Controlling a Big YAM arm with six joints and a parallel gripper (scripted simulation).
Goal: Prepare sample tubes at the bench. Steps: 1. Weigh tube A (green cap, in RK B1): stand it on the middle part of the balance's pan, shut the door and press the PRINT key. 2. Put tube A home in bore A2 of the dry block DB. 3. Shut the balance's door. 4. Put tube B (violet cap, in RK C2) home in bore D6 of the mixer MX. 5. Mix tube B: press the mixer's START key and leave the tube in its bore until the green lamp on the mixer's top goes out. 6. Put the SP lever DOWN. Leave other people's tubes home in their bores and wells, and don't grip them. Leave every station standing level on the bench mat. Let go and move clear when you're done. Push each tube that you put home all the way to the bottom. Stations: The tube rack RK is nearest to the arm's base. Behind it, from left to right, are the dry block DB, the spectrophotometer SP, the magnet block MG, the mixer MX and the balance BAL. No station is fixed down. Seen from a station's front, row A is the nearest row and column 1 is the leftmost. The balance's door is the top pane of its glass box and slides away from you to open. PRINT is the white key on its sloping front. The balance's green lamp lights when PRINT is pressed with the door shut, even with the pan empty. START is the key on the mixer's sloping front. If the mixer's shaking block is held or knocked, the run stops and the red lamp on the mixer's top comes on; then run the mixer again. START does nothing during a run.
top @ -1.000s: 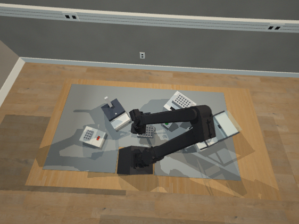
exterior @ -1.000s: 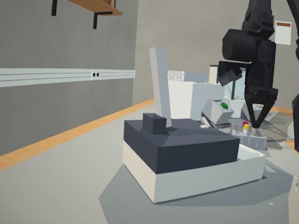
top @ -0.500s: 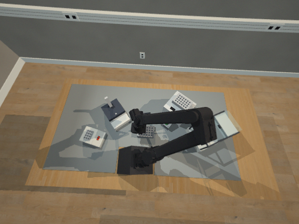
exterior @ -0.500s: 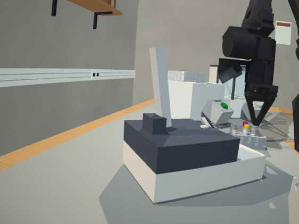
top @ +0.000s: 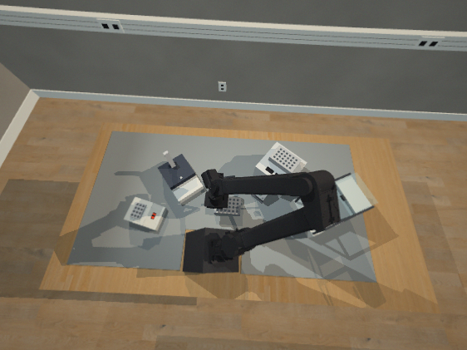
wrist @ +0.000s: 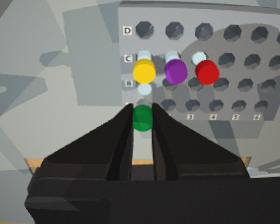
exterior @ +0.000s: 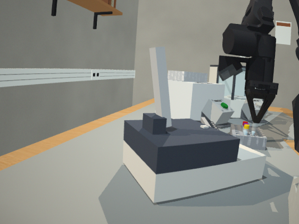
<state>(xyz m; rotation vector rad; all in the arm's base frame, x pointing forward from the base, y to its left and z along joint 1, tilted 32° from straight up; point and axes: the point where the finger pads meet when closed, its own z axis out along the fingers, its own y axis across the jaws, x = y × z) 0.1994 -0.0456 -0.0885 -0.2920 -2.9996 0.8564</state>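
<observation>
In the wrist view my gripper [exterior: 256,121] [wrist: 142,112] is shut on green-capped tube A [wrist: 143,119], over the left end of rack RK [wrist: 160,14] [exterior: 256,143] [top: 239,204]. Its pale body shows at bore B1; I cannot tell how far it is out of the bore. Violet-capped tube B [wrist: 176,71] stands in C2. The balance [top: 353,194] is at the right, partly behind the arm, with a pale pane at its far right end. The mixer [top: 287,159] stands behind the rack. The dry block [top: 143,221] stands at the left. The spectrophotometer [top: 178,171] [exterior: 197,156] has a pale upright bar.
A yellow-capped tube [wrist: 144,71] [exterior: 246,126] stands in C1, close to the held tube, and a red-capped tube [wrist: 207,72] in C3. A sloping housing with a green oval key [exterior: 224,105] shows behind the rack. The arm hides part of the bench in the top view.
</observation>
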